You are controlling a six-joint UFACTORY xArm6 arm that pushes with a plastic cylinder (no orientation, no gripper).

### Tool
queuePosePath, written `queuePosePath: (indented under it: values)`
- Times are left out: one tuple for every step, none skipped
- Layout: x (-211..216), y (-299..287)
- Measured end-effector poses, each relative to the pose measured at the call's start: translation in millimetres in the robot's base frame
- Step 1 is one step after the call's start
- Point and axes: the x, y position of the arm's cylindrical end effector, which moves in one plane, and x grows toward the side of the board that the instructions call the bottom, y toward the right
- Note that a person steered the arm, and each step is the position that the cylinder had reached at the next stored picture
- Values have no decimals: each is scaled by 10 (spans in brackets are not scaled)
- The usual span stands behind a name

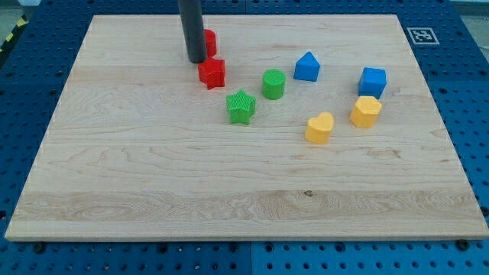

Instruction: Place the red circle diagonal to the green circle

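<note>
My tip (pixel 196 61) rests on the table (pixel 153 176) at the view's top, touching the red circle (pixel 209 41), mostly hidden behind the rod. End effector: plain rod, no jaws. Red star (pixel 212 72) just below. Green circle (pixel 273 83) lies to the right, apart.

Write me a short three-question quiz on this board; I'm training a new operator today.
1. True or false: my tip touches the green circle.
2. Which block sits partly hidden behind the rod: A) red circle, B) blue cube, C) yellow heart?
3. Fill in: the green star lies toward the view's ____ of the green circle.

Key: 1 false, it stands beside the red star; 2 A; 3 bottom left.
</note>
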Motion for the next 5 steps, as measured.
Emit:
queuePosePath:
  values:
    - [-1, -343]
    - [-349, -607]
    - [-756, -588]
    - [-787, -558]
    - [-787, -516]
